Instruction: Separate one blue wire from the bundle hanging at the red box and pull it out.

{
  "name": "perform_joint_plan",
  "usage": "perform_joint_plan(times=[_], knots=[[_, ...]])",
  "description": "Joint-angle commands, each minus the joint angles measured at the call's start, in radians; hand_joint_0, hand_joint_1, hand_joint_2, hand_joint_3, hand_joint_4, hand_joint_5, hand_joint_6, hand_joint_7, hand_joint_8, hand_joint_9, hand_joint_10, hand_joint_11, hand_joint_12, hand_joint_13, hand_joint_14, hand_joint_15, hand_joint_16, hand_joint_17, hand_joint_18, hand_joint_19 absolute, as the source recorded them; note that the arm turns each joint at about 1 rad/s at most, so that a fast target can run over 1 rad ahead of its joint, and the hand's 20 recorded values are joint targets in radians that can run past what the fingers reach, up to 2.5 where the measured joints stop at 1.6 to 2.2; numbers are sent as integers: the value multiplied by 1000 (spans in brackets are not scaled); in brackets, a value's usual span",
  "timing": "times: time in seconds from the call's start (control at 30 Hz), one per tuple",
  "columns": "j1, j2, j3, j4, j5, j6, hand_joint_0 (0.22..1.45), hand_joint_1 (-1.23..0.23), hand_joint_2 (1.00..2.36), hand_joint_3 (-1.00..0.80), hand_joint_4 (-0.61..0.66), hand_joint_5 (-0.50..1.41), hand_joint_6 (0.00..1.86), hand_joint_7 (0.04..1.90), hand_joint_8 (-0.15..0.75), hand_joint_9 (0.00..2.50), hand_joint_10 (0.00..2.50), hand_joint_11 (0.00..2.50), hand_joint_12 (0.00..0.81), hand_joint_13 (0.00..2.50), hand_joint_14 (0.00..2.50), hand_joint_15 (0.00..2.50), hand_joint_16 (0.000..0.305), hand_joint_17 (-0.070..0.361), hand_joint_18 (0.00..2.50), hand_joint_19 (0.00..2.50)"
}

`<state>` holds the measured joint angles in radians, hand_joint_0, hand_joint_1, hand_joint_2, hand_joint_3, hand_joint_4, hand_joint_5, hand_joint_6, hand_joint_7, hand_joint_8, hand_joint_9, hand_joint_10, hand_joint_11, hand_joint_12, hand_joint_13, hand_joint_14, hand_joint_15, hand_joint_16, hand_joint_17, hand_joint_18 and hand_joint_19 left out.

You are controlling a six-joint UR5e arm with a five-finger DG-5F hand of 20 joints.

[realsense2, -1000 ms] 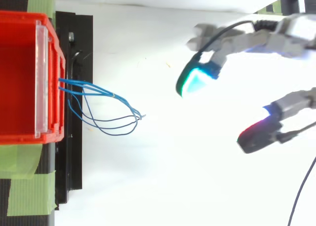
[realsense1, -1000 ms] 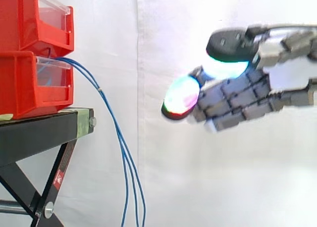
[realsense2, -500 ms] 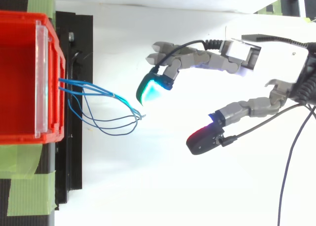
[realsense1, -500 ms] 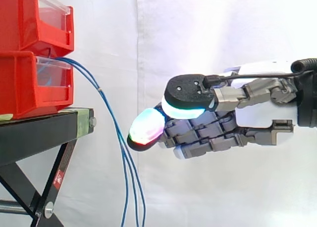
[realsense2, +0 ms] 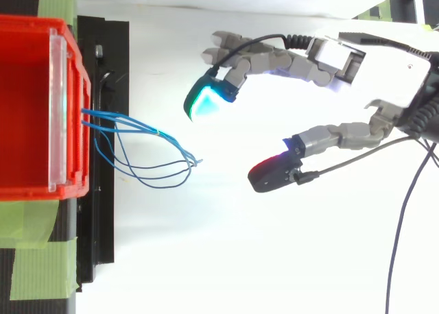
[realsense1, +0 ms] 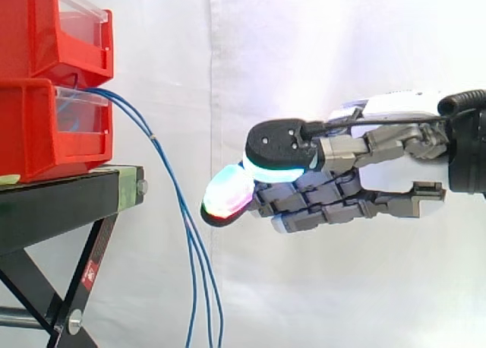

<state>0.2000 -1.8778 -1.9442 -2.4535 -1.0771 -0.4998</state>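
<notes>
Hand [realsense2: 391, 67]: spread wide, empty; advanced left over the last second.
Thin blue wire bundle [realsense2: 186, 160]: untouched; separation not begun.

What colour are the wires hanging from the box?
Blue. The wires hanging from the red box show best in the side view.

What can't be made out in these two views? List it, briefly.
- Side view: the blue wires run off the bottom edge; lower ends cut off.
- Side view: their start inside the red box is veiled by its clear front panel.
- Top view: exact wire count; the strands cross and overlap.
</notes>
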Motion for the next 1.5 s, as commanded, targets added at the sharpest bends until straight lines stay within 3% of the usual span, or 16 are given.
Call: perform_joint_plan(times=[0.0, 0.03, 0.1, 0.2, 0.4, 0.87, 1.17, 1.3, 1.37, 1.4, 1.47], knots=[[-4, -50, 5, 51, 23, -40, 541, -653, 1000, -500, 324, -195, 503, 852, 294, 279, 0, 61, 319, 11, 0, 15, 50, 113, 0, 183], [-4, -50, 5, 51, 23, -40, 541, -652, 1000, -500, 324, -195, 502, 852, 294, 280, 0, 61, 319, 12, 0, 11, 50, 113, 0, 183], [-7, -113, 54, 97, 23, -39, 542, -651, 1000, -500, 325, -194, 503, 853, 294, 282, 2, 66, 320, 16, 0, 16, 50, 113, 0, 182], [-7, -142, 97, 91, 22, -39, 543, -650, 1000, -500, 327, -194, 503, 849, 295, 287, 2, 67, 321, 22, 0, 18, 51, 114, 0, 197], [-1, -164, 159, 68, 19, -36, 545, -650, 1000, -500, 327, -193, 502, 852, 297, 296, 3, 69, 321, 39, 0, 26, 50, 113, 0, 199], [-1, -162, 166, 61, 9, 12, 550, -636, 1000, -500, 331, -190, 503, 851, 300, 317, 2, 79, 329, 88, 1, 44, 50, 112, 28, 237], [1, -162, 169, 54, -37, 14, 552, -627, 1000, -500, 345, -186, 503, 868, 305, 335, 4, 95, 333, 117, 2, 51, 50, 111, 63, 239], [-5, -162, 197, 53, -37, 14, 561, -633, 1000, -500, 349, -179, 503, 902, 307, 351, 3, 109, 331, 132, 2, 55, 49, 110, 85, 247], [-8, -162, 214, 36, -41, 14, 569, -654, 1000, -500, 350, -175, 503, 932, 307, 354, 2, 109, 330, 140, 2, 58, 49, 109, 89, 244], [-11, -162, 237, -22, -56, 14, 573, -664, 1000, -500, 351, -174, 503, 947, 307, 355, 3, 104, 330, 142, 2, 58, 48, 109, 92, 250], [-11, -162, 238, -62, -60, 10, 574, -673, 1000, -500, 352, -171, 503, 972, 307, 357, 2, 111, 331, 148, 2, 63, 48, 109, 96, 245]])
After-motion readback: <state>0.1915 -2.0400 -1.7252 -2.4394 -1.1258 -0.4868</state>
